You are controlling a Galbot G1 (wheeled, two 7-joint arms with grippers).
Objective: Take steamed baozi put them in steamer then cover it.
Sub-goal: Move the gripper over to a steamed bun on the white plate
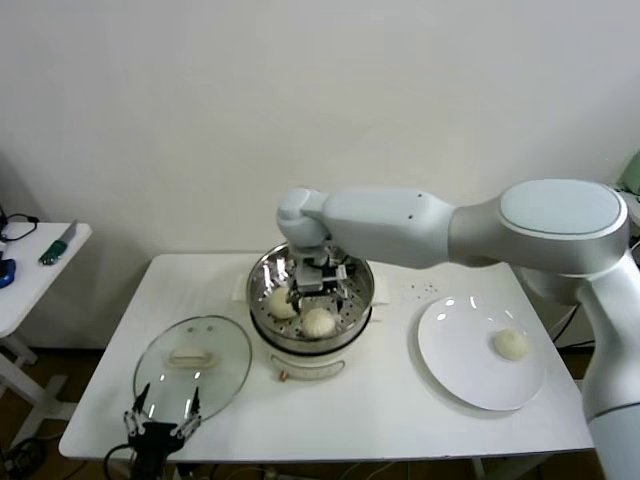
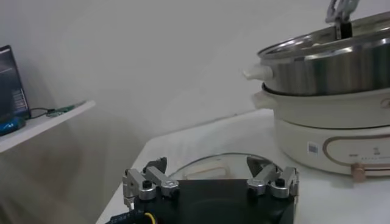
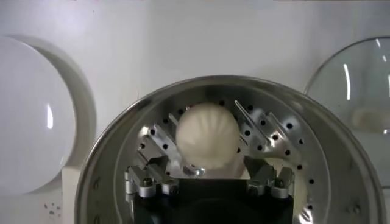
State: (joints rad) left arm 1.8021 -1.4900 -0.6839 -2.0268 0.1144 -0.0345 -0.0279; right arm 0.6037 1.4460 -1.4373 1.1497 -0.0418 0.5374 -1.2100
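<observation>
The steel steamer stands on its cream pot base at mid-table. Two baozi lie in it. My right gripper reaches down inside the basket. In the right wrist view it is open, its fingers on either side of a baozi resting on the perforated bottom. A further baozi lies on the white plate. The glass cover lies flat on the table left of the steamer. My left gripper hangs open at its near edge, holding nothing.
A white side table with small items stands at the far left. A thin curved strip runs along the front of the pot base. The table's front edge runs close to the cover and the plate.
</observation>
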